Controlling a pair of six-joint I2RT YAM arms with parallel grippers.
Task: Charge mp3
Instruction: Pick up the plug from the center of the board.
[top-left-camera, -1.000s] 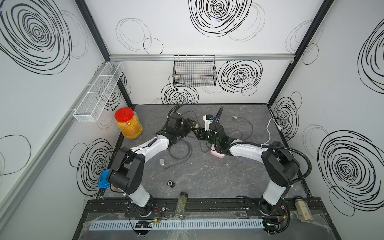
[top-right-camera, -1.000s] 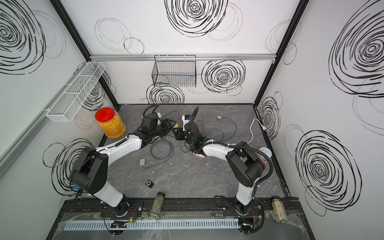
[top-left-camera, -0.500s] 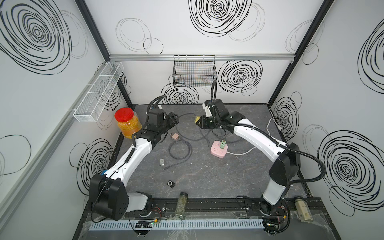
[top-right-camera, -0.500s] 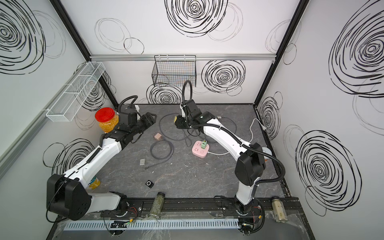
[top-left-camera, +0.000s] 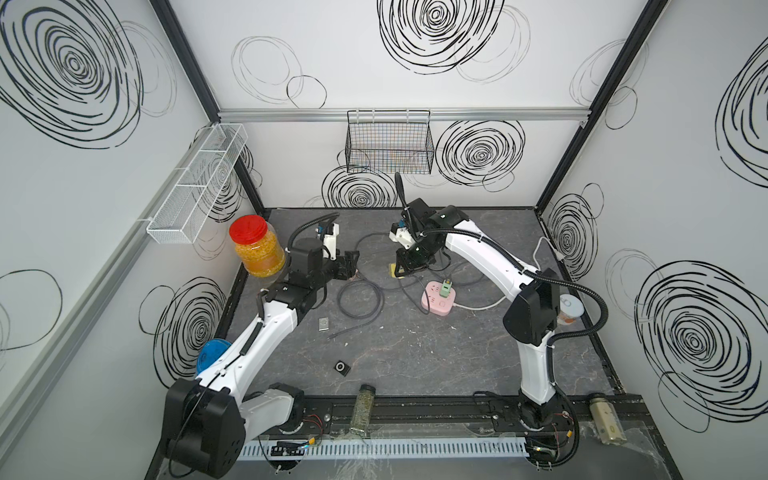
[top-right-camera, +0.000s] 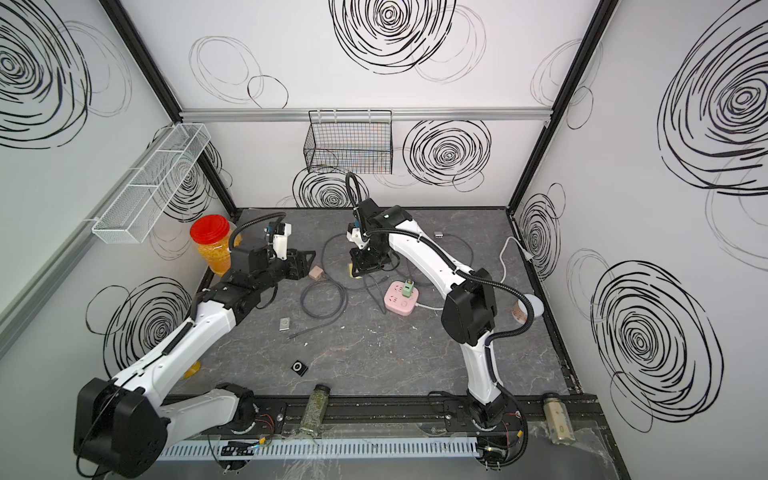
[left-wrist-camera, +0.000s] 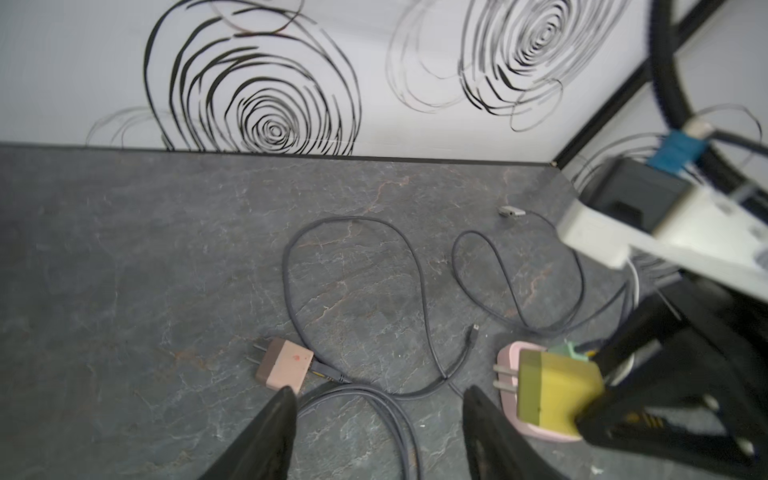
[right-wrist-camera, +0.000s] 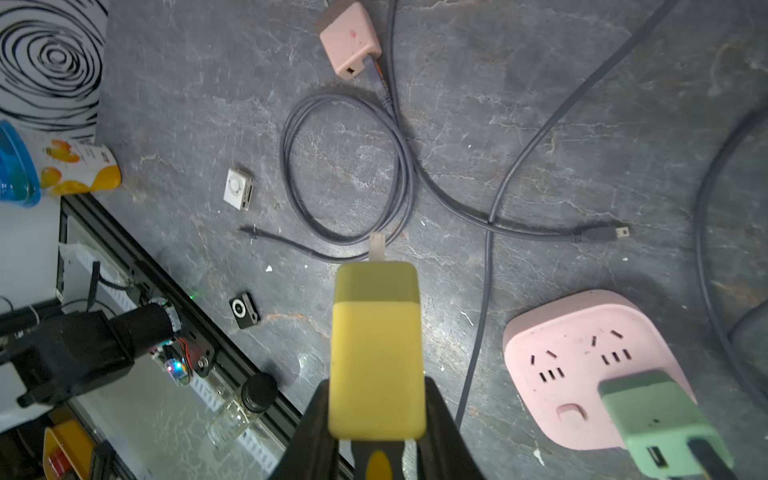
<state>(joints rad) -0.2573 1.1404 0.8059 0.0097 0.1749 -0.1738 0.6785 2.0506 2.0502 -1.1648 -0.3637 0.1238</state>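
Above the counter (top-left-camera: 415, 353), right jaws clamp the yellow charger (right-wrist-camera: 376, 353) near the pink power strip (right-wrist-camera: 573, 320); left jaws hang open, empty. Silver mp3 player (top-left-camera: 324, 323) lies unconnected. Next, probably: align prongs with a free socket.

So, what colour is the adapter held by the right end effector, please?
Yellow plastic adapter with an olive end; clearest in the right wrist view.

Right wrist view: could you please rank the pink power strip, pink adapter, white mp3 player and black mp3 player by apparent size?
1. pink power strip
2. pink adapter
3. white mp3 player and black mp3 player look alike, so unranked
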